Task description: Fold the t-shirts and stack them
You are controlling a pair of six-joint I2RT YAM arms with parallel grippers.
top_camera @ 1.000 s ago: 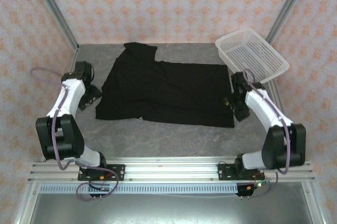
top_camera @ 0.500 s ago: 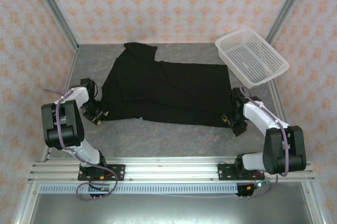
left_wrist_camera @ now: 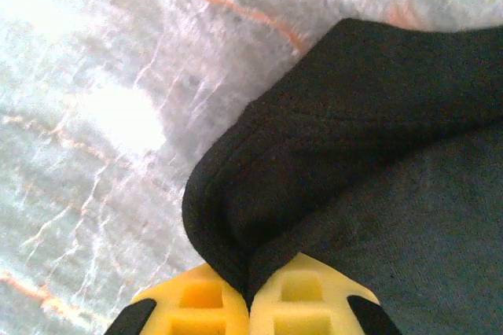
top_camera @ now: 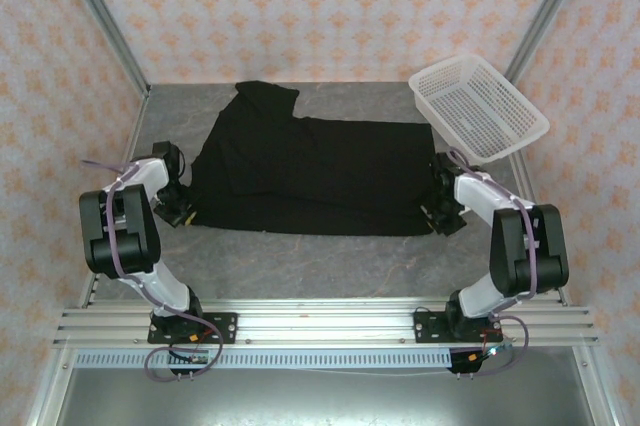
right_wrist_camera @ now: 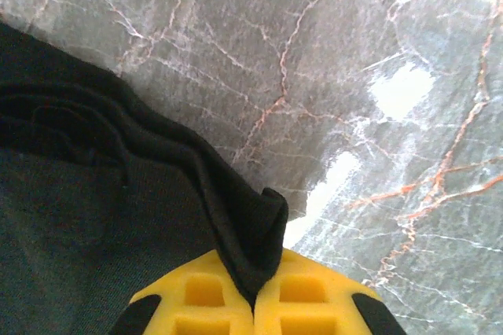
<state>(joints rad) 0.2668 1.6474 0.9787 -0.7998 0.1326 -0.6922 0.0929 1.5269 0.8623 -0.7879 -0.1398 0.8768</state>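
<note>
Checking the grey marble-patterned tabletop (top_camera: 330, 261), you will find the black short-sleeved cloth t-shirt (top_camera: 315, 171) spread flat across its middle, a plain black surface facing up and one sleeve reaching toward the far edge. The yellow-padded left fingers (left_wrist_camera: 189, 303) are closed tight on the shirt's near-left corner; the left wrist view shows a rolled fold of black cloth pinched between the two pads. The right fingers (right_wrist_camera: 310, 296) are likewise closed on the near-right corner, with a small peak of cloth caught between the pads and bare tabletop beyond it. In the top view both arms lie low, one at each side edge of the shirt. A white plastic mesh basket (top_camera: 478, 106) sits at the far right corner, just beside the shirt's far-right corner; whether the two touch you cannot tell.
</note>
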